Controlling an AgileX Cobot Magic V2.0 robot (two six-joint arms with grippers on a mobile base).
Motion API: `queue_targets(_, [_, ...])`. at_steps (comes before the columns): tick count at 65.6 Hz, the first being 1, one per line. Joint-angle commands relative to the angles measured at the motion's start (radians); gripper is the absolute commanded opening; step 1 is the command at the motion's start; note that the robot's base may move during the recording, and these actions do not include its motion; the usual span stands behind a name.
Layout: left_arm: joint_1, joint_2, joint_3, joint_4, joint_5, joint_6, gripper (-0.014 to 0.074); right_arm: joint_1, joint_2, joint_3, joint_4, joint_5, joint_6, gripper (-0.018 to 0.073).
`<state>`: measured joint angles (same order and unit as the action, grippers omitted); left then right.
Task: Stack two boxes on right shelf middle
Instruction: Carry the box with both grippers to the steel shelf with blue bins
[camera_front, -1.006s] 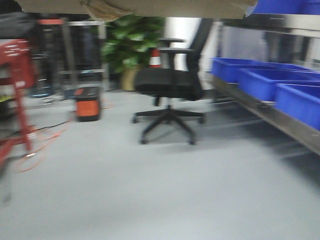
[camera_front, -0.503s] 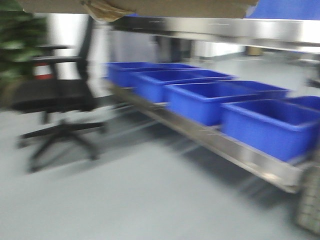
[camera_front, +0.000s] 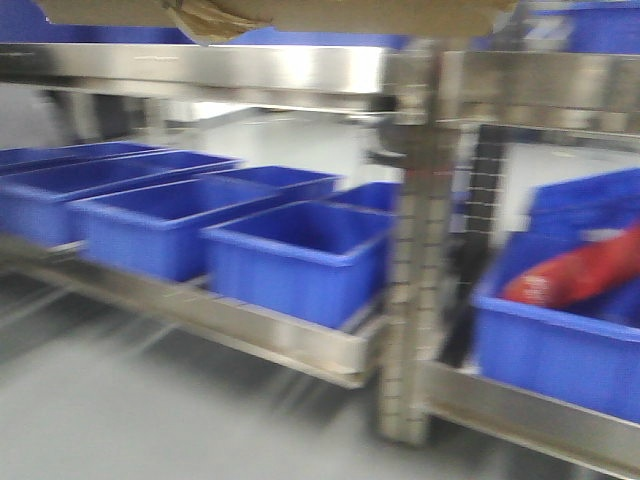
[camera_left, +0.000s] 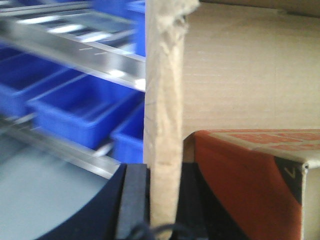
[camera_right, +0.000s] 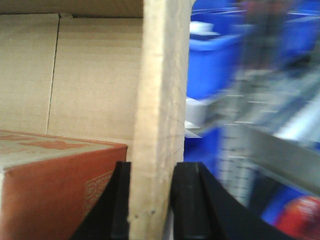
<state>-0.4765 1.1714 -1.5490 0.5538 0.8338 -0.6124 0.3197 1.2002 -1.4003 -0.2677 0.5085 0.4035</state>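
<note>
Carrying plain brown corrugated cardboard box (camera_front: 350, 14) aloft near shiny stainless-steel shelf board (camera_front: 200, 65) (view blurred) | my left end effector (camera_left: 162, 200), right end effector (camera_right: 152, 200) clenched on its walls | next: square up, set down.

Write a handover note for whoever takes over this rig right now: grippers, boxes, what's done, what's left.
Left gripper: shut on an upright edge panel of the cardboard box.
Right gripper: shut on another edge panel of it.
Things: the box is held up between the arms, and an orange-red box shows beside its wall. The steel shelf is just ahead, with blue bins on the level below.
Done: box lifted, rig facing the shelving.
Left: set the boxes on the shelf and stack them.
</note>
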Motion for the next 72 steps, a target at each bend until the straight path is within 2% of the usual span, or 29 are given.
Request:
queue_targets(1, [0.005,-0.019,-0.015,0.062,0.014,0.001,-0.0111,-0.017,-0.019,-0.006,-0.063,-0.024,0.007,-0.0169])
queue_targets(72, [0.005,-0.019,-0.015,0.062,0.014,0.001,-0.0111,-0.017,-0.019,-0.006,-0.063,-0.024,0.007,-0.0169])
